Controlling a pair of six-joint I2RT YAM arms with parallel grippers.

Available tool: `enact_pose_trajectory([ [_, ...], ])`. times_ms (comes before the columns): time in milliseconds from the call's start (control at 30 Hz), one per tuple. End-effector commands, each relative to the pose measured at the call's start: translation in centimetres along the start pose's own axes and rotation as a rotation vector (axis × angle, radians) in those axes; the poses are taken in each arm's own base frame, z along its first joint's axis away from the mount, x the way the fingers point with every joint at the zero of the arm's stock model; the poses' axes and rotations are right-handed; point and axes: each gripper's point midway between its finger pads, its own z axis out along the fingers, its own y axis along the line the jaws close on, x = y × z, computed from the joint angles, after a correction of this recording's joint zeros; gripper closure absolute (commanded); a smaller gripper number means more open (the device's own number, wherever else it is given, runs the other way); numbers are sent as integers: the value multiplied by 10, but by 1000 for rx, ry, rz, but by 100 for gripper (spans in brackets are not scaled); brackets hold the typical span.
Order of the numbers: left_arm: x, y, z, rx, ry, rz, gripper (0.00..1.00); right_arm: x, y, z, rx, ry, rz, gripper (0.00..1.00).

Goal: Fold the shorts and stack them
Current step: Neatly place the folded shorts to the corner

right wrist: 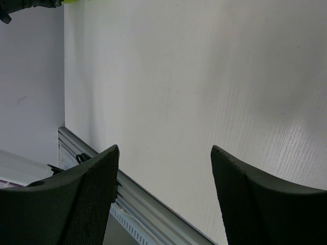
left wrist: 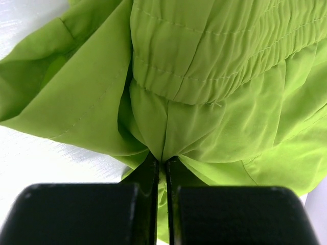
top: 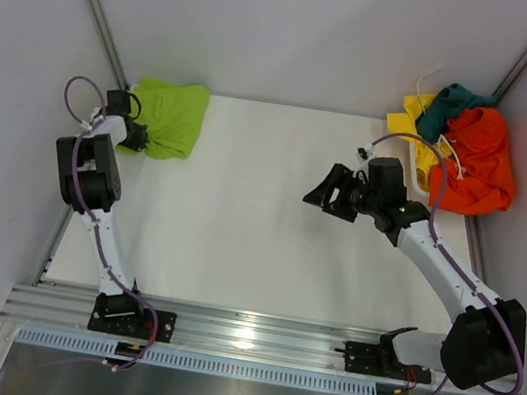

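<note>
The lime green shorts point(top: 172, 116) are gripped by the closed left claw point(left wrist: 164, 168) at the worktop's point(top: 261, 217) far left, well apart from the wide-spread, empty right claw point(top: 329, 193).

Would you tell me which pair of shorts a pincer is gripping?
The lime green shorts, alone at the far left, pinched by the left pincer. The orange pair, yellow pair and teal pair lie piled far right.

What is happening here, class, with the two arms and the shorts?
The left gripper is shut on a bunched fold of the lime green shorts at the table's far left corner. The right gripper is open and empty above the middle. The orange shorts, yellow shorts and dark teal shorts lie heaped far right, not yet folded.
</note>
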Motion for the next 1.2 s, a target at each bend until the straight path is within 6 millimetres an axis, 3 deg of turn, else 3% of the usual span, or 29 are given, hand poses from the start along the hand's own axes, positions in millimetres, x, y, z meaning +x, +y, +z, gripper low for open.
enact_pose_trajectory([
  [0, -3, 2, 6, -5, 5, 41, 100, -15, 13, -2, -40, -35, -26, 26],
  [167, 18, -10, -12, 41, 9, 84, 100, -15, 16, -1, -52, -39, -20, 26],
  [400, 22, -20, -9, 58, 22, 118, 100, -11, 21, -7, -51, -37, -32, 26],
  [500, 33, -21, -11, 61, 59, 158, 100, -11, 20, -9, -47, -41, -33, 26],
  [567, 40, -13, -14, 49, 63, 171, 100, -11, 21, -9, -50, -42, -31, 25],
  [633, 42, -17, -25, 74, 49, 177, 100, -10, 23, -8, -58, -41, -29, 26],
  [667, 47, -9, -24, 66, 56, 179, 100, -10, 24, -9, -62, -44, -29, 26],
  [1167, 85, 27, -62, 113, 166, 288, 100, -3, 27, -1, -77, -31, -28, 25],
])
